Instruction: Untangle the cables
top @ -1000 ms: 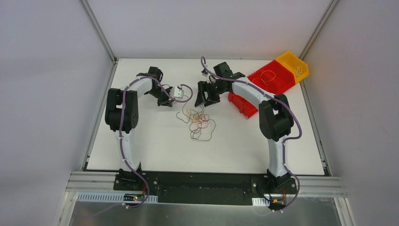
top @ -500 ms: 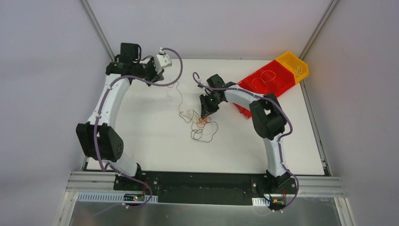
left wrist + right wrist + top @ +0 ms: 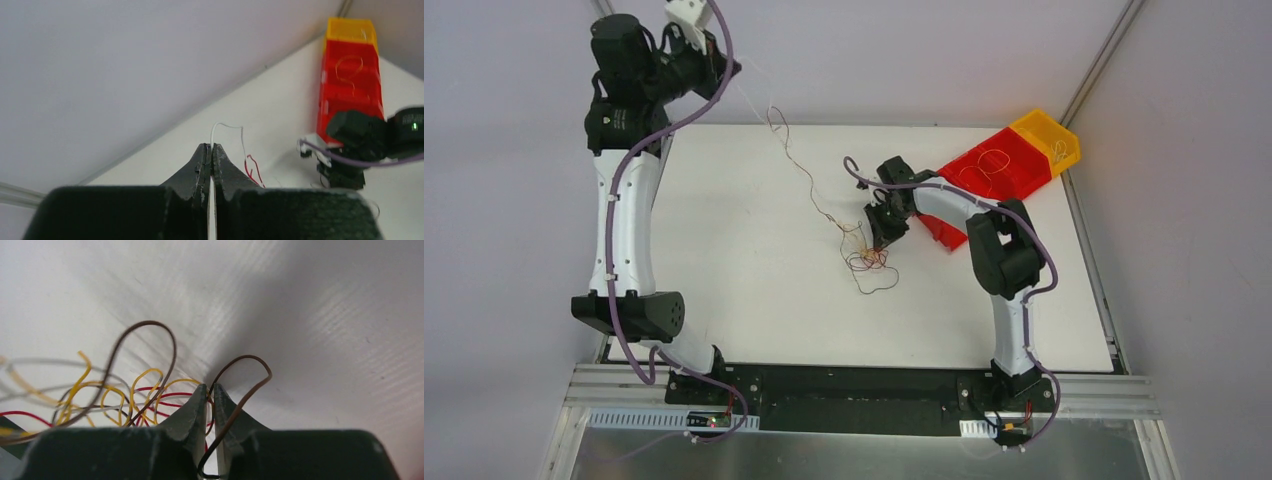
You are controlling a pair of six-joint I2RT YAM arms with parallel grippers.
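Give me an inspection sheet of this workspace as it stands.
Surface: white table, flat and matte.
Job's things: tangle of thin wires near centre; one strand stretched up toward the left hand.
Clutter: red bin and yellow bin at far right, wire loops inside.
Hands: left hand shut on white wire, high over the far-left corner; right hand shut on dark wire at the tangle.
Cables: purple harness cable on each arm.
Surroundings: pale enclosure walls; nothing else seen.
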